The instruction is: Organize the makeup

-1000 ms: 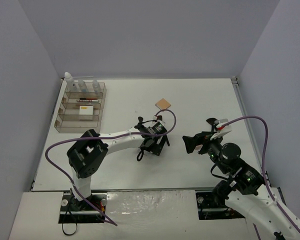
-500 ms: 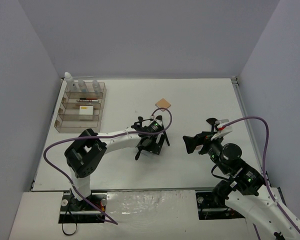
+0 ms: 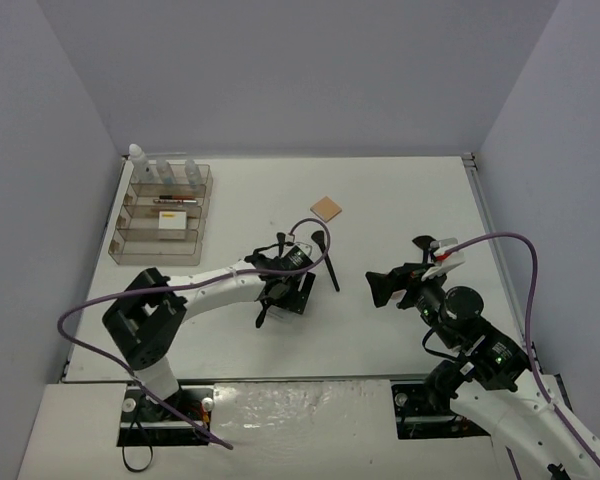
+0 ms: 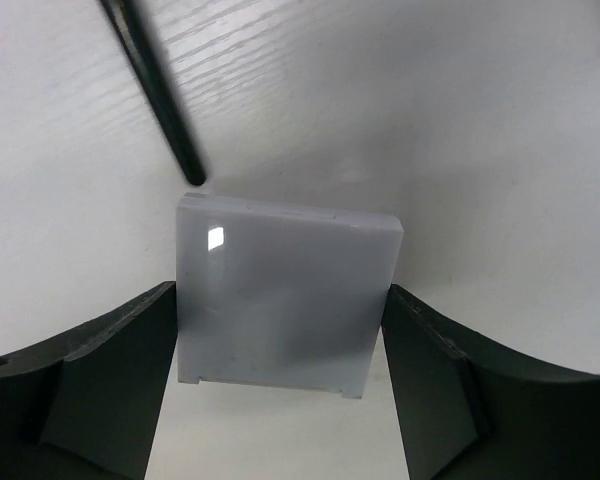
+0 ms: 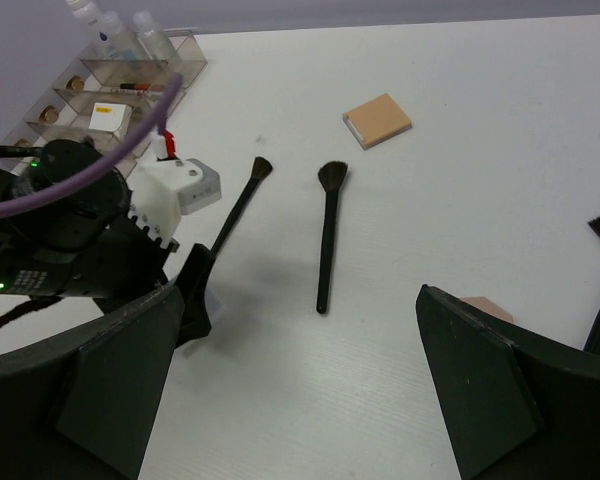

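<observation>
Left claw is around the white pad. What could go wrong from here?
1. The black brush handle ends right by a far corner of the white pad; lifting or sliding the pad may knock the brush.
2. The left claw flanks the pad at its side edges as it is held just off the table; the glossy pad might slip or twist out. A firm grip is not clear.
</observation>
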